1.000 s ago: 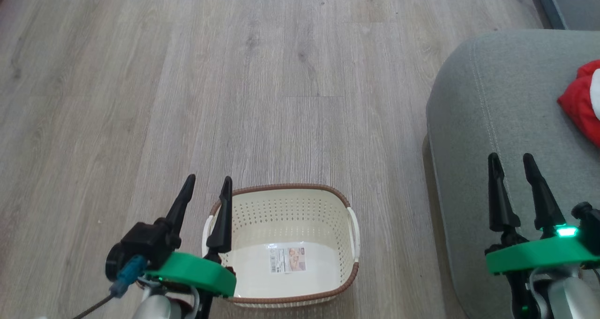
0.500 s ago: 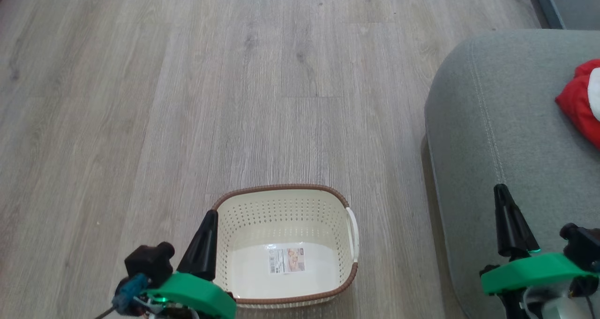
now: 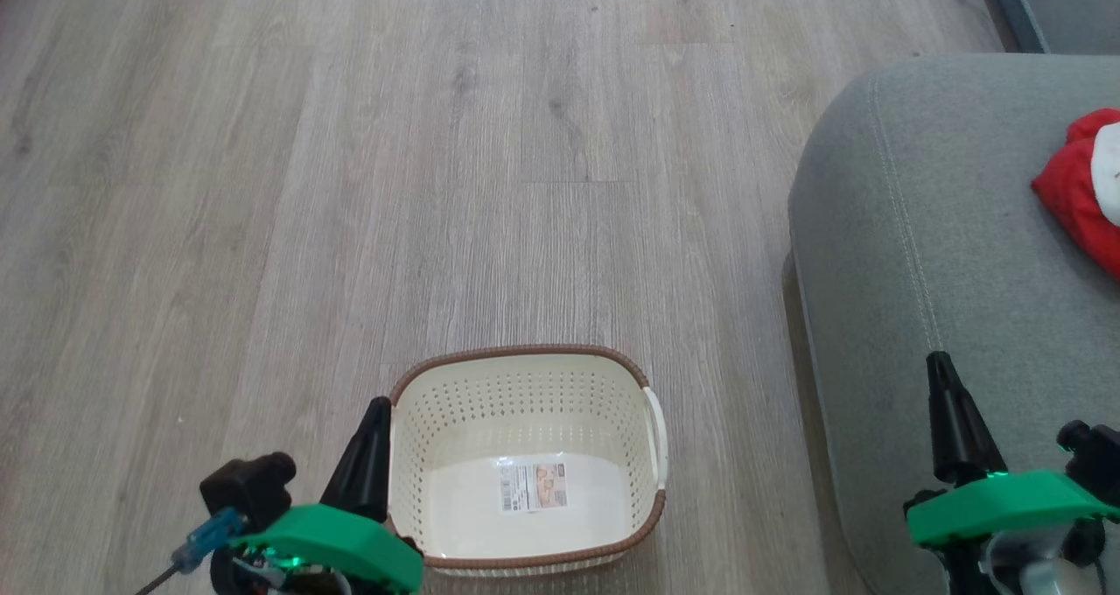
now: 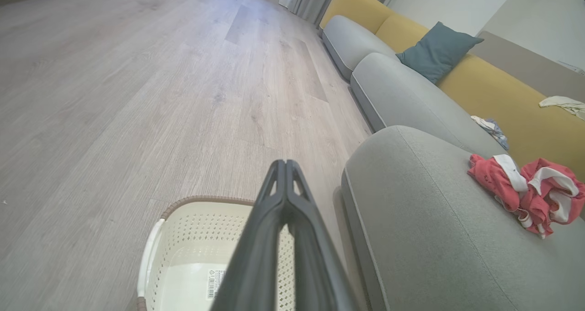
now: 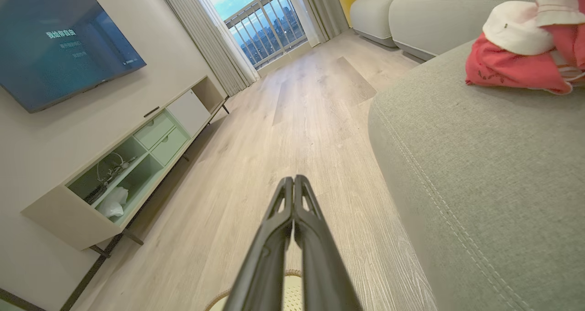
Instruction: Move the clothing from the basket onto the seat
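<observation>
The clothing runs off the head view's right edge.

The wall-mounted television in the right wrist view shows a line of pale Chinese characters near the upper left of its blue screen, reading 我给你自由. The smaller lines beneath it are too faint to read. A paper label lies on the bottom of the basket. In the head view it carries tiny print and a small picture, and in the left wrist view what looks like a barcode at its edge. None of its words or numbers can be made out.
</observation>
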Robot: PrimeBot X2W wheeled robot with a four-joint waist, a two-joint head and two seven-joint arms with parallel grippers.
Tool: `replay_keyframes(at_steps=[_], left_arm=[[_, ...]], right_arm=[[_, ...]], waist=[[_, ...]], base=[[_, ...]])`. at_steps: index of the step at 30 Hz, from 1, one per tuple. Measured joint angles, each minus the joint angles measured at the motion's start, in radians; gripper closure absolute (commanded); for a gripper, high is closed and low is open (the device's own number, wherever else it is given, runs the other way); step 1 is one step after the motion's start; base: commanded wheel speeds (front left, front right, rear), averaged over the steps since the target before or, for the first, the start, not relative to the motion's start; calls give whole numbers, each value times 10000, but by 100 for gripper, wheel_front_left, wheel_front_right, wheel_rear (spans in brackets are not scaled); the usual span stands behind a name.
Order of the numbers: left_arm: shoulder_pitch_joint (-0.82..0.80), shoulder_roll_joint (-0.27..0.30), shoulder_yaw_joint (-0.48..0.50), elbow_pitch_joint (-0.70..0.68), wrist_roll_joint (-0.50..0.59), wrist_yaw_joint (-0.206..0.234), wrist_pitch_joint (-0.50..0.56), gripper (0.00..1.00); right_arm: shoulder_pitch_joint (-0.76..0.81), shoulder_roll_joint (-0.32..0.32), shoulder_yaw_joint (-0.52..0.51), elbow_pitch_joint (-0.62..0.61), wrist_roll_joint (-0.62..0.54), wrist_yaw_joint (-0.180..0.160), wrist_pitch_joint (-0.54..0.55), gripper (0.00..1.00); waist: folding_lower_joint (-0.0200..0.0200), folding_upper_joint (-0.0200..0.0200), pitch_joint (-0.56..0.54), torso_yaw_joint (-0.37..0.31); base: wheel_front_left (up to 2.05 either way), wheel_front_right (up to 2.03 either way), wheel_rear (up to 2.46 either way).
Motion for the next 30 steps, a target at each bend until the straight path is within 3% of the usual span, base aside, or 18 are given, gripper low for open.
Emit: replay_keyframes(at_steps=[30], left_arm=[[-213, 54, 644, 270, -3078, -355, 734, 100]], right_arm=[[-233, 176, -257, 318, 2713, 0, 805, 100]], waist=[[0, 0, -37, -132]], base=[[0, 0, 0]])
